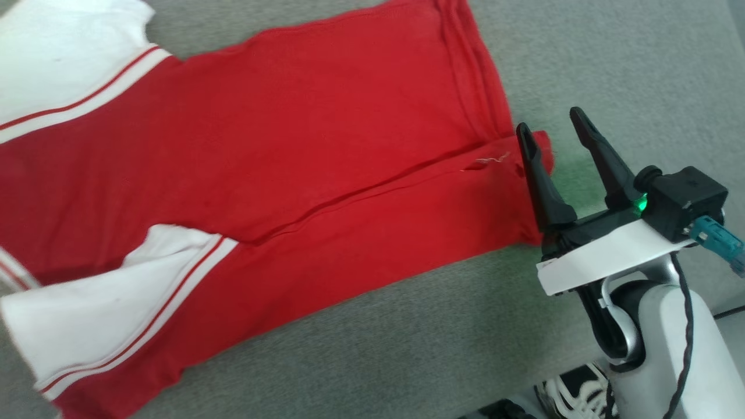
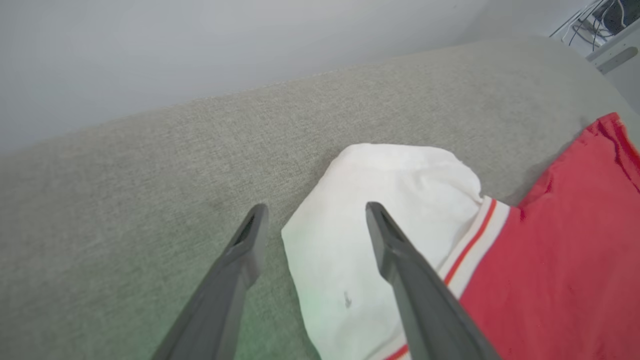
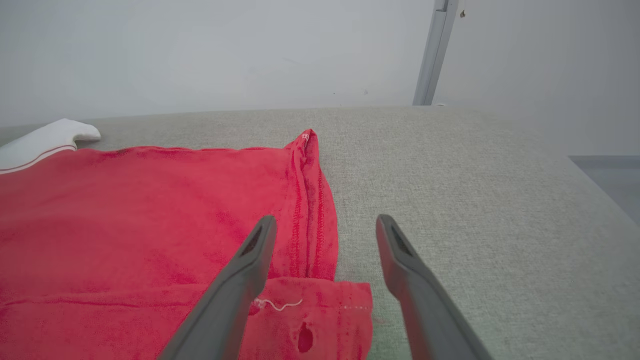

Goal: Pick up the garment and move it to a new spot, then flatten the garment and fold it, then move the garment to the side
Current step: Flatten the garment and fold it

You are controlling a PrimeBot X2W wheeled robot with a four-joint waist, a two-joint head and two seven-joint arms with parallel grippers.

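Observation:
The garment [image 1: 302,145], a red shirt with white sleeve ends and thin stripe trim, lies spread on the grey cushioned surface [image 1: 407,343], its near long edge folded over the middle. My right gripper [image 1: 553,123] stands open at the garment's right hem corner, nothing held. In the right wrist view the right gripper [image 3: 326,222] straddles the hem edge of the garment [image 3: 125,210], which has a loose white thread and a small hole. In the left wrist view my left gripper [image 2: 316,212] is open over a white sleeve end of the garment [image 2: 390,185].
A black-and-white shoe [image 1: 573,396] shows on the floor past the near edge of the surface. A pale wall backs the surface; a grey post [image 3: 434,50] stands behind it. Cables [image 2: 605,15] lie at the far right. Bare grey fabric [image 3: 475,200] extends right of the hem.

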